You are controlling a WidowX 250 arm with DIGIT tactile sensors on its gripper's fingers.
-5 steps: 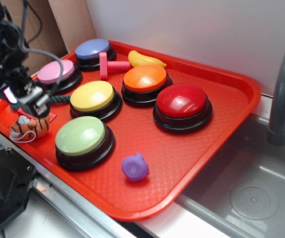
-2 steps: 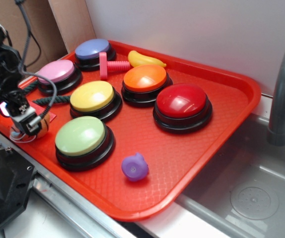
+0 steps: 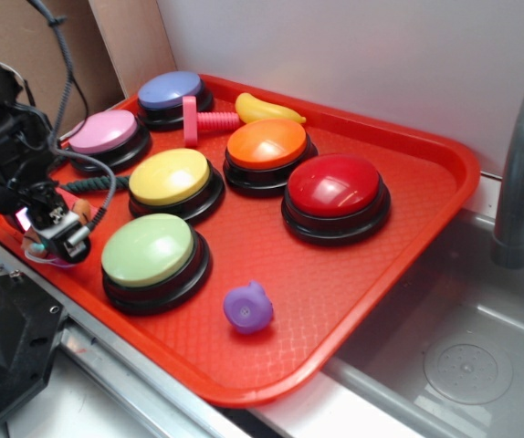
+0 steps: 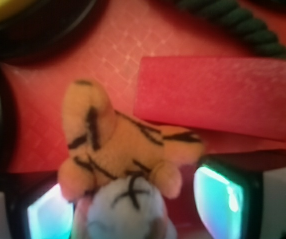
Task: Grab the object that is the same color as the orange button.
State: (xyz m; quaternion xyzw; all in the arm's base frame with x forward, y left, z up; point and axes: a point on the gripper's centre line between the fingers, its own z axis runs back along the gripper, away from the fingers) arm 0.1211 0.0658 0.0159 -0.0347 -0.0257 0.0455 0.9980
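The object, a small orange plush tiger [image 4: 118, 144] with black stripes and a white face, lies on the red tray [image 3: 271, 265] at its left front corner. My gripper [image 4: 133, 214] is down over it and open. The tiger's head sits between the two glowing pads. The left pad [image 4: 46, 214] touches the tiger, and a gap shows before the right pad [image 4: 217, 199]. In the exterior view the gripper [image 3: 57, 233] covers nearly all of the tiger [image 3: 80, 208]. The orange button [image 3: 267, 143] stands in the tray's middle back.
A flat red tag [image 4: 213, 94] and a dark green rope [image 4: 232, 20] lie just beyond the tiger. The green button [image 3: 148, 249] and yellow button [image 3: 169, 176] stand close on the right. A purple toy [image 3: 247, 307], red button [image 3: 333, 185] and banana [image 3: 264, 109] lie farther off. The tray's front rim is beside the gripper.
The gripper has come down and slightly forward onto the tiger, which stood in plain sight a second ago and is now mostly covered. The tiger itself has not visibly shifted.
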